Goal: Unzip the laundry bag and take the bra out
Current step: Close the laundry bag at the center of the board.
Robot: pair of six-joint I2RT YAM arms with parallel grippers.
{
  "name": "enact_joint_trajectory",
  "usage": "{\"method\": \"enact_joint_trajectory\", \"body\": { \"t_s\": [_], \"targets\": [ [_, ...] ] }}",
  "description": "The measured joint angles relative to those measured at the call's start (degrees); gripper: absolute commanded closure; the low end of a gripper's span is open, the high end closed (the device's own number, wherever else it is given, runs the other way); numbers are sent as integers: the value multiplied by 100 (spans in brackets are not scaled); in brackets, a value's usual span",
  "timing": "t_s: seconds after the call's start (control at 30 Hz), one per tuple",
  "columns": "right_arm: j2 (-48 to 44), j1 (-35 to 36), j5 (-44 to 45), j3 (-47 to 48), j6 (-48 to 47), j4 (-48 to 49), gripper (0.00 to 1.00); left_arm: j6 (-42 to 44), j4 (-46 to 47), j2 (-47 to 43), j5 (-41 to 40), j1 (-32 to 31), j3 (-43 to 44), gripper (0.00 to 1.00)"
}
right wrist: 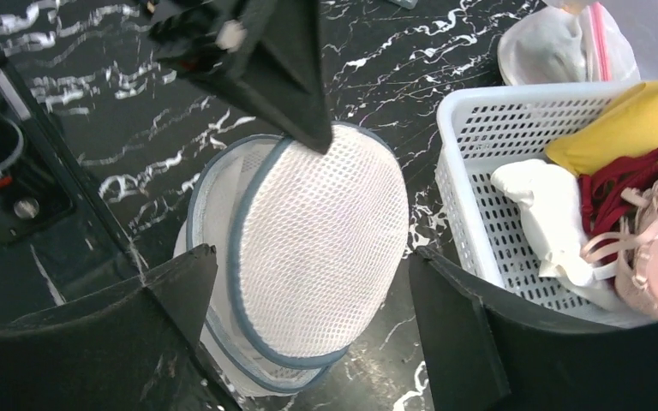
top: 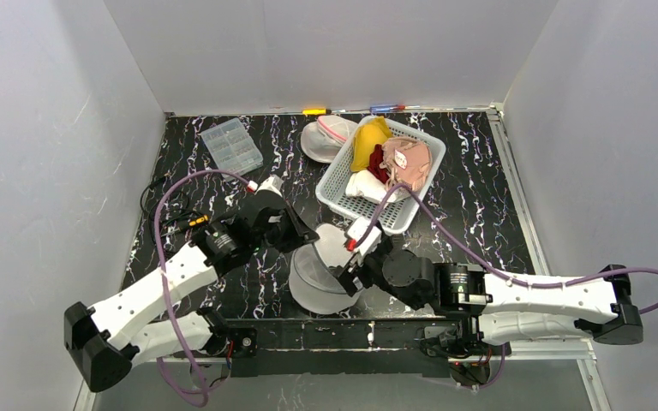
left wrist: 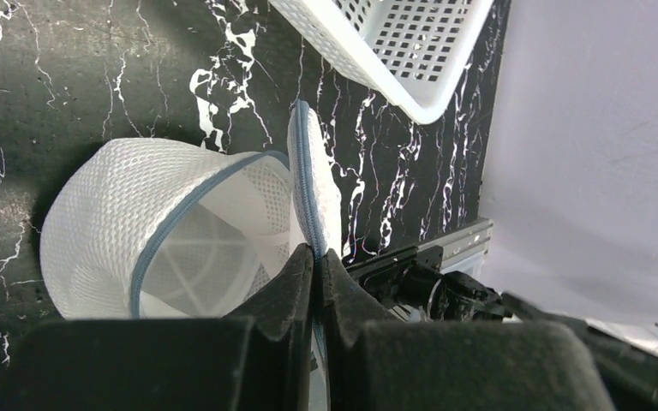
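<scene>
Laundry bag (top: 317,282) is sitting on the bench (top: 480,197) near the front edge, between both arms. Left hand (left wrist: 317,257) is clamping the zip edge of its raised flap; right hand (top: 353,257), fingers spread apart, is hovering just above it, nearer for reaching in.
</scene>
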Motion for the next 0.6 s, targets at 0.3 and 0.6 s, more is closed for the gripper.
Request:
{"method": "enact_joint_trajectory", "body": {
  "t_s": [0.3, 0.6],
  "targets": [
    [-400, -114, 557, -444, 1941, 61, 9, 409, 737, -1005, 162, 2, -1222, 100],
    [-1071, -1408, -509, -1770, 4004, 483, 15, 610, 1029, -1932, 164, 2, -2033, 100]
  ]
}}
